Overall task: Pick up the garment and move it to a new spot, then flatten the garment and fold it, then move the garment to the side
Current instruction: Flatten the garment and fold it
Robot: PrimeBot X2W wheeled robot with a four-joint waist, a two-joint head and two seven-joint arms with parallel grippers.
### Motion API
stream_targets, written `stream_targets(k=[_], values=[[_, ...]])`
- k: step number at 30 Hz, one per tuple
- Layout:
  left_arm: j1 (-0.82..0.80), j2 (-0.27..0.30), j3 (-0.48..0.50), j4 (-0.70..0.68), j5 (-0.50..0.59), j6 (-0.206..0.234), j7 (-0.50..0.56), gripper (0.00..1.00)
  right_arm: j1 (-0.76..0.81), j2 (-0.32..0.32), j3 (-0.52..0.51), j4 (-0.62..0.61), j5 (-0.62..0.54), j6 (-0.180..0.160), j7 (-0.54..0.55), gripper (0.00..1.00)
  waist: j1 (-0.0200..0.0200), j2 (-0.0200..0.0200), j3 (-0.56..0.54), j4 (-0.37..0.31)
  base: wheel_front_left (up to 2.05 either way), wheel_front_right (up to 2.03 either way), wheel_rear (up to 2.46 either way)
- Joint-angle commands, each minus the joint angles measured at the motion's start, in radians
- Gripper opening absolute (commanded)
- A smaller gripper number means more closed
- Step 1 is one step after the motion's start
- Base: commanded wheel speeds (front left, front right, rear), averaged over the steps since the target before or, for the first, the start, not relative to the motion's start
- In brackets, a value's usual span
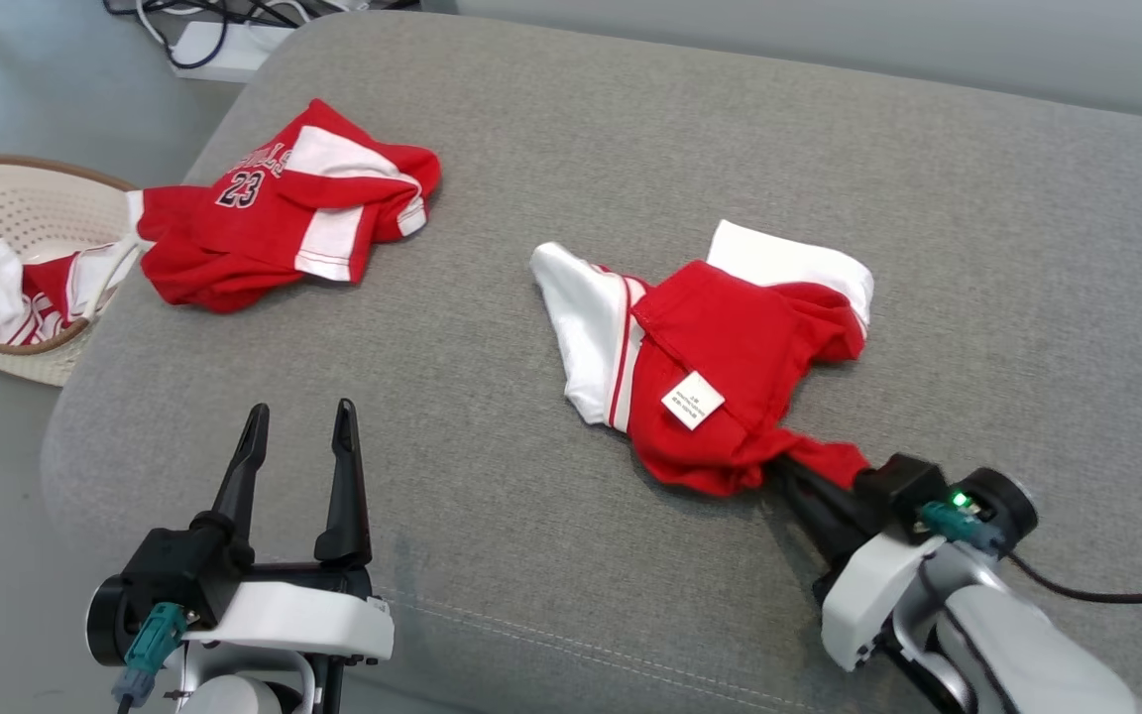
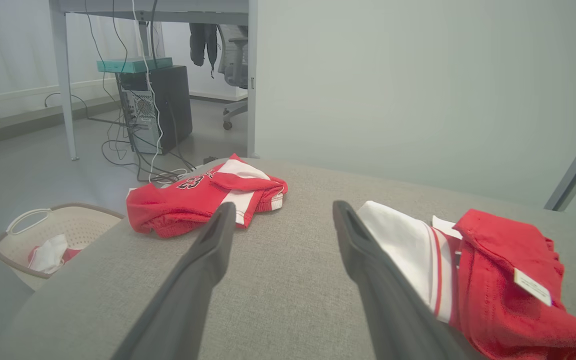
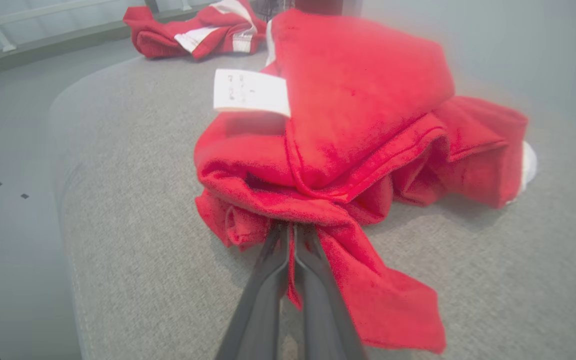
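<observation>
Right gripper [image 3: 290,231] has its jaws pinching a red fold at the near end of the red-and-white garment [image 1: 730,367], which sits right of centre on the grey cushion [image 1: 551,555], bulk bunched straight ahead of the jaws. Left gripper [image 1: 298,421] sits at the near-left corner, jaws spread, well apart. Three garments total: this one, a 23 jersey [image 1: 274,213] far-left, one in the laundry basket [image 1: 46,167] off the left edge.
</observation>
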Motion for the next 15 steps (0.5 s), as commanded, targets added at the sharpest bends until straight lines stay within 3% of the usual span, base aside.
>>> stream_targets(k=[1, 7, 15], values=[[-0.056, 0.008, 0.044, -0.015, 0.015, -0.013, -0.013, 1.00, 0.024, -0.008, -0.045, -0.050, 0.012, 0.003, -0.028, 0.00, 0.0000, 0.0000, 0.003, -0.038, 0.00, 0.00, 0.00], [-0.068, 0.006, 0.058, -0.003, 0.039, -0.034, -0.013, 1.00, 0.095, -0.011, -0.265, -0.187, 0.017, 0.003, -0.054, 0.00, 0.0000, 0.0000, 0.009, -0.128, 0.00, 0.00, 0.00], [-0.091, 0.008, 0.057, 0.013, 0.051, -0.049, -0.013, 1.00, 0.155, 0.032, -0.507, -0.244, 0.202, 0.003, -0.056, 0.00, 0.0000, 0.0000, 0.018, -0.212, 0.00, 0.00, 0.00]])
